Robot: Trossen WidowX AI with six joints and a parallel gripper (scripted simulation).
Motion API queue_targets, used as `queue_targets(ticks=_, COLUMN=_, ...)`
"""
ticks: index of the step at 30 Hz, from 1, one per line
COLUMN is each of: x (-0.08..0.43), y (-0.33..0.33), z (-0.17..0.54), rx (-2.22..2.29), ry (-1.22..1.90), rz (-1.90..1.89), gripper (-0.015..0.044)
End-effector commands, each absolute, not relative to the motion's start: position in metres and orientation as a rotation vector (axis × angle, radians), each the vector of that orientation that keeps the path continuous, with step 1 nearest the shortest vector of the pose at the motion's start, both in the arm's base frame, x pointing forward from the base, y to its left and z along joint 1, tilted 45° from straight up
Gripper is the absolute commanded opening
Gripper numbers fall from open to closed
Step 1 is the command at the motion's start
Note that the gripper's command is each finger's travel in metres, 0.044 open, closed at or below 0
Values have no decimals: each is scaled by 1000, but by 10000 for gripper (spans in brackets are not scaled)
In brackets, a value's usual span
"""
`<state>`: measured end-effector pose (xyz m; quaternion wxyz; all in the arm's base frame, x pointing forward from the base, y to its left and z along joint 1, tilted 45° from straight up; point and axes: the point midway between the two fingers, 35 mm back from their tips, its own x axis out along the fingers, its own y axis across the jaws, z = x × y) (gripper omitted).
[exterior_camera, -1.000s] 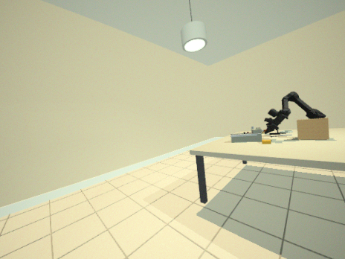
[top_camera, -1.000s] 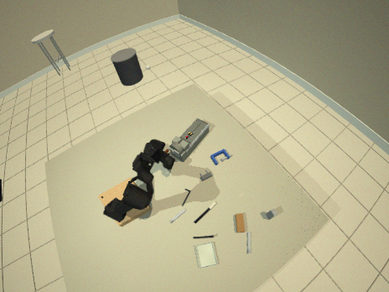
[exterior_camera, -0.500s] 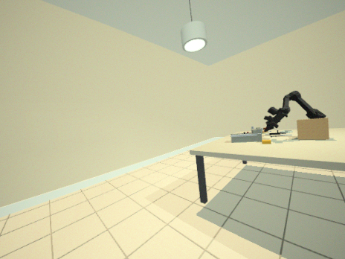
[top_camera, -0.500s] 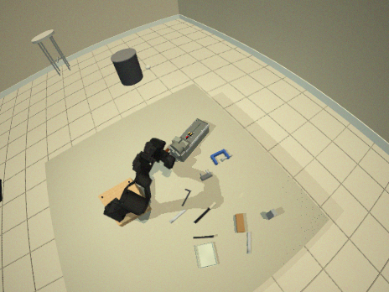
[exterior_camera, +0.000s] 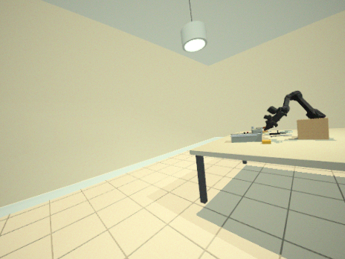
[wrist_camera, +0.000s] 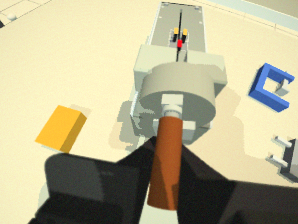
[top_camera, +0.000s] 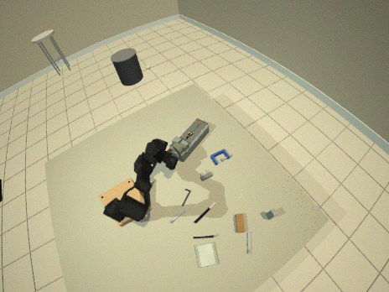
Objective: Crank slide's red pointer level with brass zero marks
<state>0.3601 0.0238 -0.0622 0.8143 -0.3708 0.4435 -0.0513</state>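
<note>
The grey machine (top_camera: 200, 125) (exterior_camera: 246, 138) (wrist_camera: 164, 20) has a round crank hub (wrist_camera: 176, 82) at its near end. Its orange-brown handle (wrist_camera: 167, 165) points toward the wrist camera. My gripper (wrist_camera: 164, 142) (exterior_camera: 266, 129) is shut on this handle, with one black finger on each side. In the wrist view the slide's red pointer (wrist_camera: 179, 44) (top_camera: 187, 137) is on the hub side of the two brass zero marks (wrist_camera: 176, 31) (wrist_camera: 185, 32), not level with them. The lower part of the hub is partly hidden by the handle.
A yellow block (wrist_camera: 61, 128) (exterior_camera: 266, 141) lies left of the machine in the wrist view. A blue clamp-like frame (wrist_camera: 258, 90) (top_camera: 215, 159) and a grey pronged part (wrist_camera: 290, 162) (top_camera: 205, 174) lie to its right. Several tools and an orange block (top_camera: 240, 222) lie farther off.
</note>
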Motion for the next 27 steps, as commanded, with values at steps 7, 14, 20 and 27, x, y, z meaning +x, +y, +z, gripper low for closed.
queue_targets(ticks=7, x=363, y=15, z=-52, rx=-795, ry=938, rz=-125, gripper=0)
queue_targets(ticks=14, x=364, y=12, z=-51, rx=-795, ry=938, rz=-125, gripper=0)
queue_targets(ticks=20, x=365, y=9, z=-50, rx=-796, ry=938, rz=-125, gripper=0)
queue_targets(ticks=27, x=365, y=6, z=-49, rx=-796, ry=938, rz=-125, gripper=0)
